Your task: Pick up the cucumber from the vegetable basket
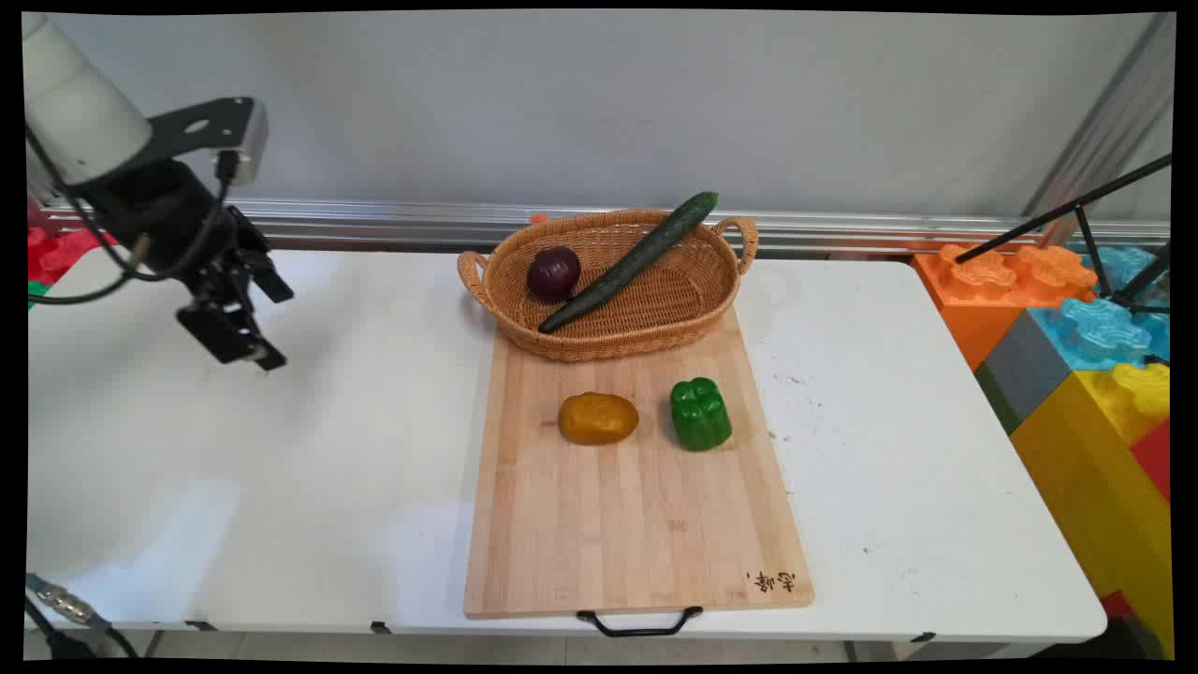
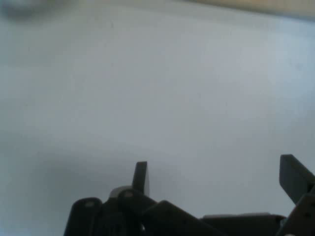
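Note:
My gripper hangs above the bare left part of the white table, well left of the wooden cutting board. In the hand view the gripper is open, its two fingers wide apart with only white tabletop between them. It holds nothing. On the board lie a yellow-orange potato and a green bell pepper. At the board's far end stands a wicker basket holding a dark purple onion and a long cucumber that leans over its far rim.
Large coloured building blocks are stacked past the table's right edge, with a black tripod over them. A metal rail runs along the wall behind the table. A black handle sticks out at the board's near edge.

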Action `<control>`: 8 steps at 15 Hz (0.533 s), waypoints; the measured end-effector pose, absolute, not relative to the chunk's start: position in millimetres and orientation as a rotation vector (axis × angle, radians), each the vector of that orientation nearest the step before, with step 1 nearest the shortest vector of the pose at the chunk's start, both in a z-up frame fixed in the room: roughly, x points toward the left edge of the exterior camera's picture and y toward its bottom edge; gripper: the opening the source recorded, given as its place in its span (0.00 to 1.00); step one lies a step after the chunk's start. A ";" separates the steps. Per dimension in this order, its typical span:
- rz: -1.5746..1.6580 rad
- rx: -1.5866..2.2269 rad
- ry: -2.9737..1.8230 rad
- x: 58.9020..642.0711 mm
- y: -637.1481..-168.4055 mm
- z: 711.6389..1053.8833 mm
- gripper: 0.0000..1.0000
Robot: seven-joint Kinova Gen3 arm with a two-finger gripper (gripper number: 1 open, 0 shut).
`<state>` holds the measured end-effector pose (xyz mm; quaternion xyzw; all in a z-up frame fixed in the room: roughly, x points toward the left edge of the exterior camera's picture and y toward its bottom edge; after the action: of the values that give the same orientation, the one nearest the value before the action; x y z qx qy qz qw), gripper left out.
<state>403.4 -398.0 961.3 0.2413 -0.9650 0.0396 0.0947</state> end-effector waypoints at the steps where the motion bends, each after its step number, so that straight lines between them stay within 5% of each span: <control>1: 0.116 0.736 -2.838 398.7 -400.5 956.8 1.00; 8: 0.228 0.913 -2.646 335.4 -451.3 930.9 1.00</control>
<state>335.4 -451.3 930.9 0.3207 -0.9292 0.0801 0.1656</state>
